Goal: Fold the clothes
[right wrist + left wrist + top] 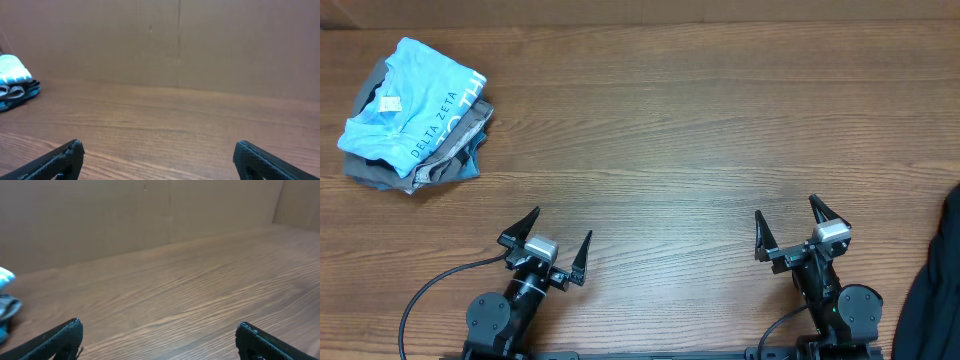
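Note:
The clothes (932, 290), a dark black heap, lie at the table's right edge and are cut off by the frame, so only a strip shows. My right gripper (786, 207) stands open near the front edge, well left of that heap, with nothing between its fingers (158, 144). Near the front left, my left gripper (561, 225) is open too and holds nothing, only bare wood showing between its tips (159, 325). Neither wrist view shows the black clothes.
A folded stack sits at the back left: a light blue garment printed "DELTA ZETA" (415, 105) on top of grey garments (375, 172); it also shows in the right wrist view (15, 80). A brown wall (180, 40) backs the wooden table (660, 130).

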{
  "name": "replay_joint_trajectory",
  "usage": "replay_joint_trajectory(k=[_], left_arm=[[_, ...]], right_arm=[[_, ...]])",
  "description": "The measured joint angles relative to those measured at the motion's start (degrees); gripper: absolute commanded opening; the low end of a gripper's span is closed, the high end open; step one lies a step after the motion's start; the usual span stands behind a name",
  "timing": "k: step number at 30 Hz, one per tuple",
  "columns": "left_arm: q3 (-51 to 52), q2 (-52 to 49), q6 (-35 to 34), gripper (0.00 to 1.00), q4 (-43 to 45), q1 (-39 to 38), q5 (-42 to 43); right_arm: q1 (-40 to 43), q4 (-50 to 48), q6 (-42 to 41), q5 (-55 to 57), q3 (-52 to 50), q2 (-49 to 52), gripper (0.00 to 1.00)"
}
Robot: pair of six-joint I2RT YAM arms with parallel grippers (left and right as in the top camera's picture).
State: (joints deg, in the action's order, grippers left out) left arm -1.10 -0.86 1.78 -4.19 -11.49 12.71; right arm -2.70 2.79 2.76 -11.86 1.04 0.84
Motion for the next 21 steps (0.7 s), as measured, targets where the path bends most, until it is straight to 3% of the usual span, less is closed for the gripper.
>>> replay_joint_trajectory(k=[7, 13, 16, 21], left_arm=[[0.0, 0.0, -7.9, 1.00, 0.3, 0.0, 4.0], [-3.4, 0.0, -8.4, 1.00, -5.9, 0.0, 6.1], [-10.1, -1.0, -6.4, 1.00, -13.1, 0.0, 6.0], [-26.9, -10.8, -3.7, 1.00, -25.2, 0.0, 5.4]], right_arm=[[0.0, -0.2, -0.5, -8.6, 0.0, 0.0, 1.00], [0.0, -2.6, -9.5, -12.4, 0.4, 0.0, 1.00], [0.0, 2.9, -12.0, -12.8, 4.0, 0.9, 1.00], [0.0, 17.5, -13.9, -11.7, 20.5, 10.7, 1.00]])
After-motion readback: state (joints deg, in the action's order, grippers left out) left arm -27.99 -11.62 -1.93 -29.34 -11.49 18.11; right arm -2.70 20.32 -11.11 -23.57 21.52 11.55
